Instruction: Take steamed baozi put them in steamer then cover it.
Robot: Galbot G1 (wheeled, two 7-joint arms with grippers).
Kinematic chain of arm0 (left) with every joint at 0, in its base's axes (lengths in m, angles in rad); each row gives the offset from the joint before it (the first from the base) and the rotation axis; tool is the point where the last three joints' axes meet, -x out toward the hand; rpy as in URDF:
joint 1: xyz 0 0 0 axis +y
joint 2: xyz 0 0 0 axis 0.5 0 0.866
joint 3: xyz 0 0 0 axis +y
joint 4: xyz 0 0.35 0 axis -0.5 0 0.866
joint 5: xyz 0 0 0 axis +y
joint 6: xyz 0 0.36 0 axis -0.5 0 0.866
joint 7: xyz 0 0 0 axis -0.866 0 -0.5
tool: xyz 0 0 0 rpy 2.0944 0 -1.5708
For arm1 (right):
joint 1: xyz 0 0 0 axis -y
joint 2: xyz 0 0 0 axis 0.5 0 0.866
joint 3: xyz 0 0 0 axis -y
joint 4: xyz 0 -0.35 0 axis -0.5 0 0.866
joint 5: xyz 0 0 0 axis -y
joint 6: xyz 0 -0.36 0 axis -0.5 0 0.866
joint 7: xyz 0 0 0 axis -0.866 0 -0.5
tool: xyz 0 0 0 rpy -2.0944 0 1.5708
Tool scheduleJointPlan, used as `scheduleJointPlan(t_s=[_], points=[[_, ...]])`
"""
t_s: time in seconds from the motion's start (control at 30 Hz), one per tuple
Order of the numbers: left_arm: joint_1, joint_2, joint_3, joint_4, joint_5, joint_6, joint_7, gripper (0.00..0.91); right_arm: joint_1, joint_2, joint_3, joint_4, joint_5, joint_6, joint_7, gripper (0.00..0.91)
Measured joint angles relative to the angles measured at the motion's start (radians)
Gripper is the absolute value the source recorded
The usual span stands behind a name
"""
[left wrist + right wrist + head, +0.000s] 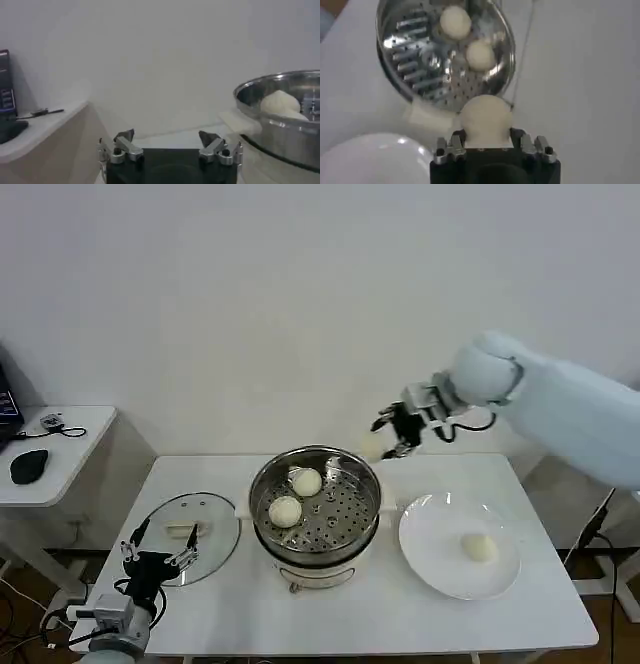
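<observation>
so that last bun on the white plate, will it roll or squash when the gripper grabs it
The bun looks round and smooth, so a nudge would probably roll it across the plate. It seems soft and light; the right gripper holds one without visible denting, so a gentle squeeze likely suffices.

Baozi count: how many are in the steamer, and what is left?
Two baozi sit in the steamer. The right pincer holds a third baozi above its far rim. A fourth baozi waits on the white plate. The cover lies on the table near the idle, open left pincer.
</observation>
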Motion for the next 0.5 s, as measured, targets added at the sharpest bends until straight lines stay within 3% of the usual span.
scheduleJointPlan(t_s=[0.5], points=[[0.001, -0.006, -0.007, 0.000, 0.002, 0.001, 0.000, 0.907, -0.026, 0.164, -0.110, -0.001, -0.035, 0.080, -0.009, 0.615]])
